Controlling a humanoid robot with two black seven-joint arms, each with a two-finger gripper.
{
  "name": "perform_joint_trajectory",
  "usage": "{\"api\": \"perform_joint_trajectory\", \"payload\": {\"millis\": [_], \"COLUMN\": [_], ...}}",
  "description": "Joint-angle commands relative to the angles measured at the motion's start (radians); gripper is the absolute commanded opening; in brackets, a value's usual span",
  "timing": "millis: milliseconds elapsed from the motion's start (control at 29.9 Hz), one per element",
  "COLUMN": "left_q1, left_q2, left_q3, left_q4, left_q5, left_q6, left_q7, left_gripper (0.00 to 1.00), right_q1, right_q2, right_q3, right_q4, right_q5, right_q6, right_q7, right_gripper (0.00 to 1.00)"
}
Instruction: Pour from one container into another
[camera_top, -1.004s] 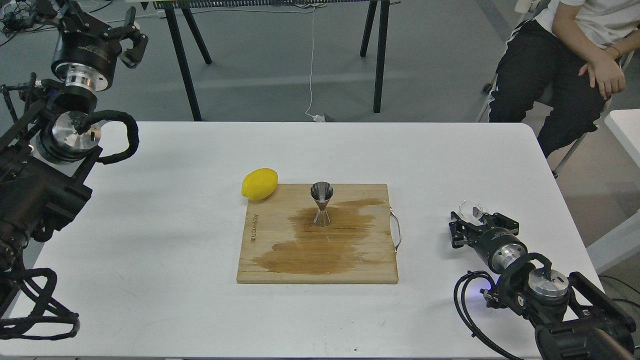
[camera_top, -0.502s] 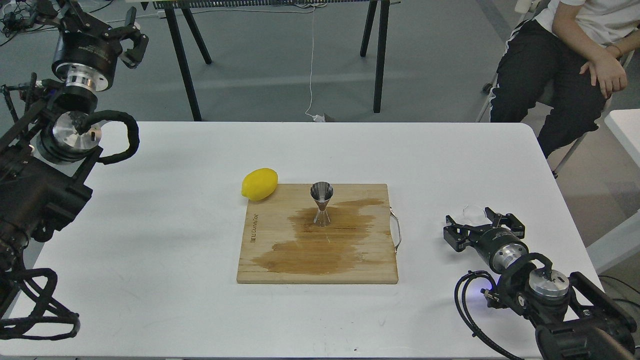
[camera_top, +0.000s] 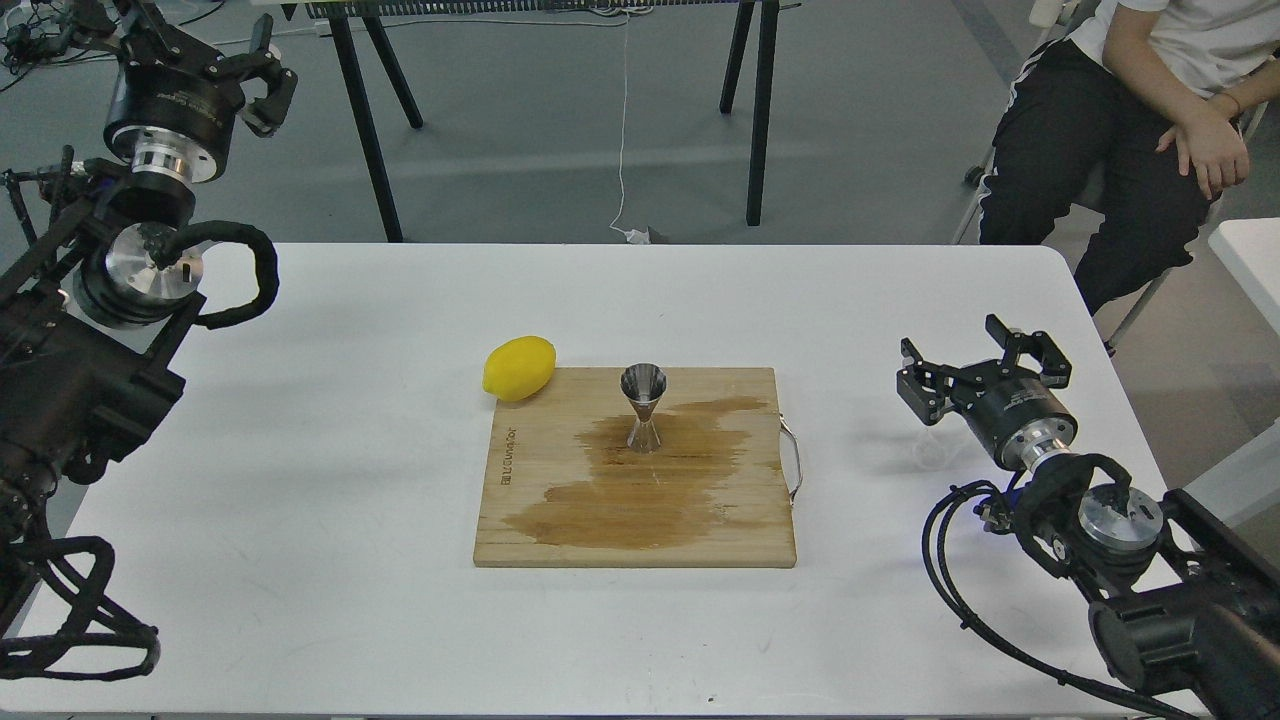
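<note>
Steel jigger (camera_top: 643, 408) standing upright on the wooden cutting board (camera_top: 560, 520), near its middle, mouth open upward, foot sitting in a wide dark wet stain (camera_top: 640, 485) spreading across the board's middle and toward its right side. Yellow lemon (camera_top: 519, 367) lying on the white table (camera_top: 300, 450) just off the board's far left corner, touching or nearly touching it. Metal wire handle (camera_top: 793, 462) showing at the board's right edge. Right gripper (camera_top: 985, 360) hovering above the table's right side, well apart from the board, fingers spread wide with nothing between them. Clear glass cup (camera_top: 930, 452) sitting on the table just below and beside that gripper, faint and hard to make out against the white surface; upright or tipped, cannot tell. Left gripper (camera_top: 262, 80) raised high at the far left, beyond the table's far edge, fingers looking parted and holding nothing. Seated person (camera_top: 1130, 110) in dark trousers resting a hand on a knee past the table's far right corner. Black table legs (camera_top: 760, 110) standing on the grey floor behind.
</note>
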Motion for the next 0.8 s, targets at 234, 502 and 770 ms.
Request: {"api": "perform_joint_trajectory", "payload": {"millis": [234, 502, 770], "left_q1": [0.006, 0.037, 0.046], "left_q2": [-0.008, -0.052, -0.055], "left_q3": [-0.001, 0.002, 0.0], "left_q4": [-0.003, -0.005, -0.003], "left_q5": [0.0, 0.0, 0.0], "left_q6": [0.0, 0.0, -0.009], "left_q7": [0.0, 0.002, 0.002], "left_gripper": [1.0, 1.0, 1.0], "right_q1": [0.258, 0.575, 0.743], "right_q2": [-0.123, -0.137, -0.137], "right_q3": [0.026, -0.04, -0.164], "right_q4": [-0.16, -0.549, -0.656], "right_q5": [-0.143, -0.272, -0.272], "right_q6": [0.129, 0.221, 0.217], "right_q7": [0.063, 0.138, 0.141], "right_gripper": [1.0, 1.0, 1.0]}}
